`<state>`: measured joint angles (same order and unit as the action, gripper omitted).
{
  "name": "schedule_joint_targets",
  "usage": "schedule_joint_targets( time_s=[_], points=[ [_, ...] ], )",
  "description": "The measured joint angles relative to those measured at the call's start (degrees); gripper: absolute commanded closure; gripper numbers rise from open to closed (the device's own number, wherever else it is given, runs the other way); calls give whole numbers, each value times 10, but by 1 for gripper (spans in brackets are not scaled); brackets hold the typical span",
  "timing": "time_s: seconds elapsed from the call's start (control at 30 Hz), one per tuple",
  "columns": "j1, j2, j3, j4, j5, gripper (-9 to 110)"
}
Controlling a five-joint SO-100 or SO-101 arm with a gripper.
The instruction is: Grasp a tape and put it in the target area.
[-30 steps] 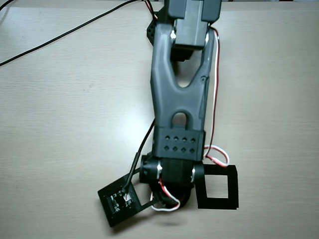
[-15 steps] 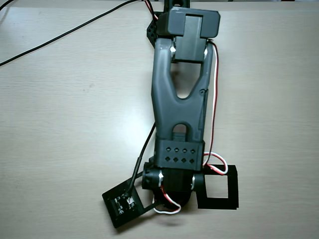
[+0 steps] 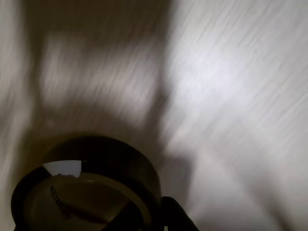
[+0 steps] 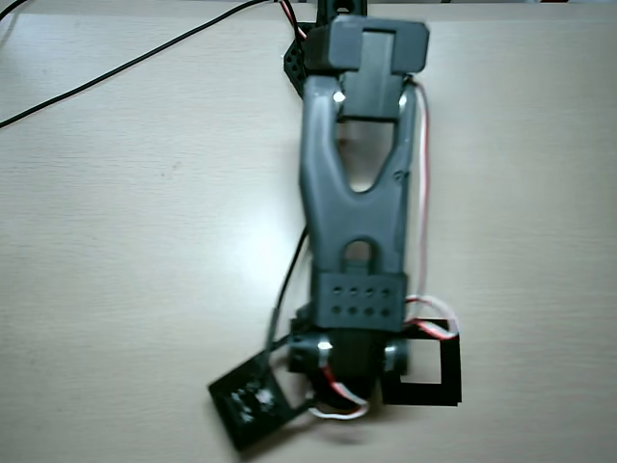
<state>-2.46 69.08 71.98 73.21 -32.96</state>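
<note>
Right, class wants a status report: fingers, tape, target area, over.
Tape close under the wrist camera, apparently held; finger state unclear, picture blurred. Overhead: target area partly under the arm, centre bare wood, tape hidden. Nothing else in the way.

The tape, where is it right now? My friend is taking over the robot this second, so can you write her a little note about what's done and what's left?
Gripper: hidden under the arm in the overhead view; the wrist view is motion-blurred, so whether the jaws are open or shut cannot be told.
The tape: close up at the bottom left of the wrist view, right by the camera, probably being carried, though the grip itself is not visible.
The target area: black square outline on the table, partly covered by the end of the arm in the overhead view.
Done: the arm has reached the square.
Left: no tape shows in the square; check the grip, lower, release, back off.
</note>
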Motion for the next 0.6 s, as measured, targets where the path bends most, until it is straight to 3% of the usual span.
schedule_joint_targets(
  time_s=[0.23,0.6],
  points=[
    [-80,61,-6,40,-1,101],
    [-145,4,-68,60,25,101]
  ],
)
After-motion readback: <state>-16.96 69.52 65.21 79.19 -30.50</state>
